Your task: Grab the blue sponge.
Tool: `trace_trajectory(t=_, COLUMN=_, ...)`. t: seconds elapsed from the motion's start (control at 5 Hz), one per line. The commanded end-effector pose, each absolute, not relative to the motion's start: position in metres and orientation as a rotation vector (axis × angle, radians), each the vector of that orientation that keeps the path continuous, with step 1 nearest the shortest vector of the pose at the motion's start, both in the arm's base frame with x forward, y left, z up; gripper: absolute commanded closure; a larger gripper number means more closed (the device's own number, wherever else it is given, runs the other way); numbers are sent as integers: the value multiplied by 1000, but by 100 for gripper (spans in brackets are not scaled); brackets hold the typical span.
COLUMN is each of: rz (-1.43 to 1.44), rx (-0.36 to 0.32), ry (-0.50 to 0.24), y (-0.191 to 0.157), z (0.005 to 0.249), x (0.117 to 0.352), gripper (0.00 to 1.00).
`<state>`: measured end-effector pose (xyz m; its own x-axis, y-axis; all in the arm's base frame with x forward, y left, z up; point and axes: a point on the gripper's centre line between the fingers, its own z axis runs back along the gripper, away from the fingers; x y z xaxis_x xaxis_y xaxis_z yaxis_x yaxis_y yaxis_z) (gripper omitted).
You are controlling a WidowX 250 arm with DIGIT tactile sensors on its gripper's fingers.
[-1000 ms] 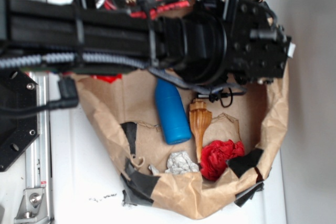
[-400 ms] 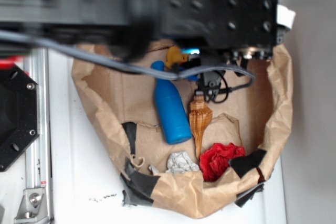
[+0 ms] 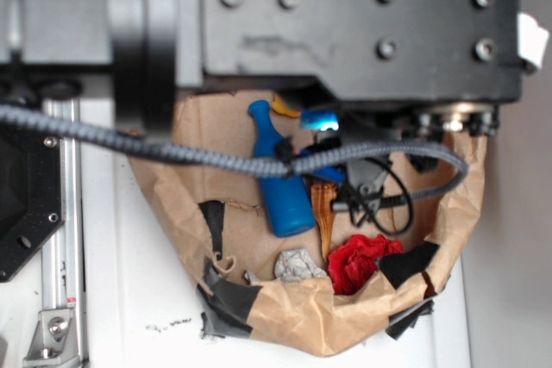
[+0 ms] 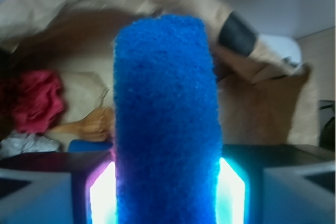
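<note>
blue sponge (image 4: pixel 166 124) upright, clamped btwn hand (image 4: pixel 167 192) pads

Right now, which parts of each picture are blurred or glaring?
Wrist view: the blue sponge fills the centre, its foam grain fairly sharp; bright glare glows beside it at the jaws; the paper bag behind is soft. Exterior view: the arm looms large and blurred, while the blue bottle is sharper.

- Exterior view: even, soft daylight; the black arm (image 3: pixel 345 23) fills the top, close and out of focus.
- The paper bag (image 3: pixel 302 316) sits sharper, with mild shadow under the arm.
- Wrist view: the sponge (image 4: pixel 167 119) is near and soft-edged; cyan glow flares at both fingers (image 4: pixel 102 195).
- Background there is blurred and dim.
</note>
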<state>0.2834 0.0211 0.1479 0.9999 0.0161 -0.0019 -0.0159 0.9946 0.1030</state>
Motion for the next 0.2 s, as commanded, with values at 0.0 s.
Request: trace_trajectory(t=0.0, rz=4, rx=74, ry=-35, y=14, z=162, x=276, gripper=100)
